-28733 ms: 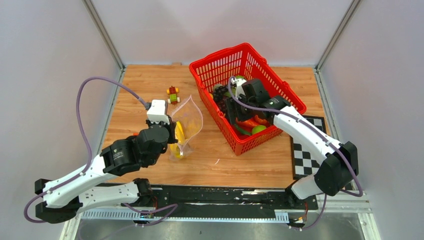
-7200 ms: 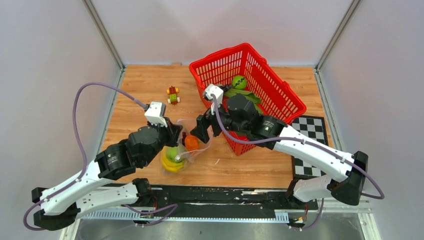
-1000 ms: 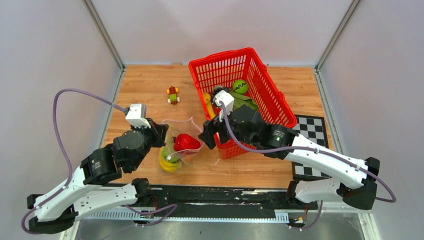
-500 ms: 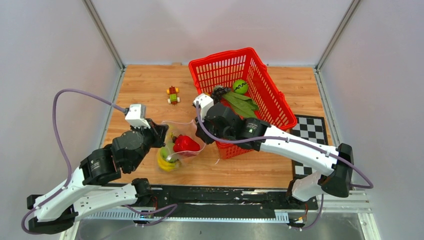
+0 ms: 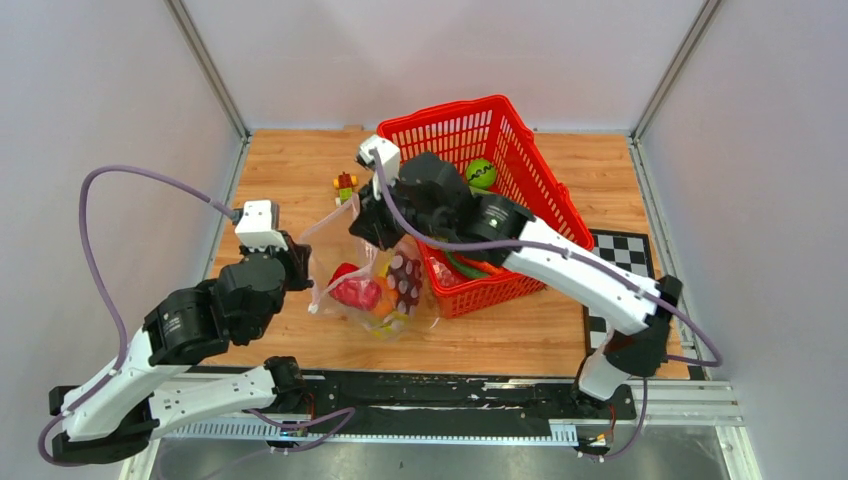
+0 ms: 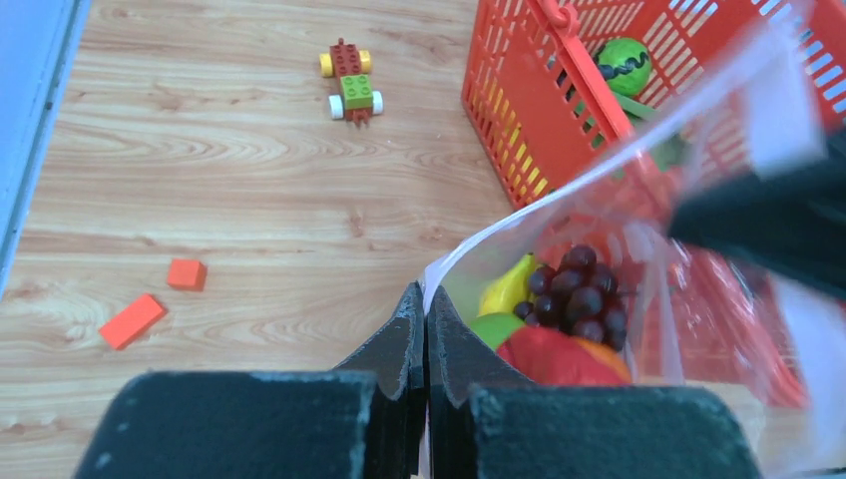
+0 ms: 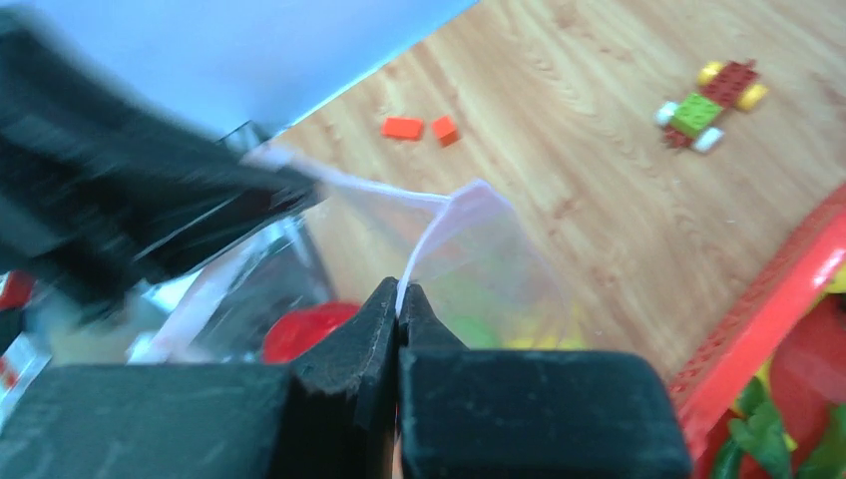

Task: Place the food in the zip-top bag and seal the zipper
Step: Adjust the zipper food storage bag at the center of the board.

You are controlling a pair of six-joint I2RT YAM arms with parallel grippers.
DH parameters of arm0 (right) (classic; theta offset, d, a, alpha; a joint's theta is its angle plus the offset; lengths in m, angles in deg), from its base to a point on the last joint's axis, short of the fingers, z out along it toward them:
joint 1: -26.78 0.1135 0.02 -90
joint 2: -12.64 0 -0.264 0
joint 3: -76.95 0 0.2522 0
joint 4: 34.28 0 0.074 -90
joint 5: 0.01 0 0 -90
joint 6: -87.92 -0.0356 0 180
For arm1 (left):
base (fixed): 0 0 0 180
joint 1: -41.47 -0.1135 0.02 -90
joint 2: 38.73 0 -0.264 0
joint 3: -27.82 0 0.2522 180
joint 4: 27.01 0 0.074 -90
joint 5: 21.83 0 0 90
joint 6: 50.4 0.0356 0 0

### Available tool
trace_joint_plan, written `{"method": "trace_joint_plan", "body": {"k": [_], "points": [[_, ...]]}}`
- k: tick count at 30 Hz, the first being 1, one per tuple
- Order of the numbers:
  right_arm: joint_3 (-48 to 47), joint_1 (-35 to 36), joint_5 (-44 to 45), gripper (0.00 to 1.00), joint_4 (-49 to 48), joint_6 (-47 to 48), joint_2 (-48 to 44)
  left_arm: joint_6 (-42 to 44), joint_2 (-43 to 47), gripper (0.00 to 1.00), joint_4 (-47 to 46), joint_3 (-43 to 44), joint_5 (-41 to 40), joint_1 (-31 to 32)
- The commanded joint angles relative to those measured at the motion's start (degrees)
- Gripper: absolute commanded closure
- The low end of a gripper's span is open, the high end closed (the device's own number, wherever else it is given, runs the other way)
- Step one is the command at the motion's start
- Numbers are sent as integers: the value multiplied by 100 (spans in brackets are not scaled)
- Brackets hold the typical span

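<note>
The clear zip-top bag (image 5: 372,285) hangs stretched between my two grippers over the table, beside the red basket (image 5: 520,125). Food shows inside it: a red bell pepper (image 5: 352,291), purple grapes (image 5: 405,280), a yellow banana (image 6: 508,285) and a green piece (image 6: 493,327). My left gripper (image 6: 426,295) is shut on the bag's near edge. My right gripper (image 7: 400,290) is shut on the far edge, pinching the pale pinkish zipper (image 7: 437,227). The bag's mouth gapes between them. A green toy watermelon (image 5: 481,172) and orange and green pieces (image 5: 470,266) lie in the basket.
A small toy block figure (image 5: 345,186) sits on the wood left of the basket. Two loose orange blocks (image 6: 150,304) lie near the left wall. A checkerboard mat (image 5: 625,250) is right of the basket. Grey walls close three sides.
My right gripper shut on the bag's far edge and pulled it up and to the left. The bag now stands stretched. Grapes now lie in the bag. The left arm shifted slightly left.
</note>
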Motion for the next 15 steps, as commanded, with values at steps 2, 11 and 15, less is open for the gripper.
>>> {"method": "trace_joint_plan", "body": {"k": [2, 11, 15], "points": [[-1312, -322, 675, 100, 1296, 243, 1165, 459, -232, 100, 477, 626, 324, -8], [-162, -736, -73, 100, -83, -189, 683, 461, -863, 100, 1129, 1065, -166, -21], [-412, -827, -1596, 100, -68, 2, 783, 346, -1214, 100, 1200, 1114, -141, -32]]}}
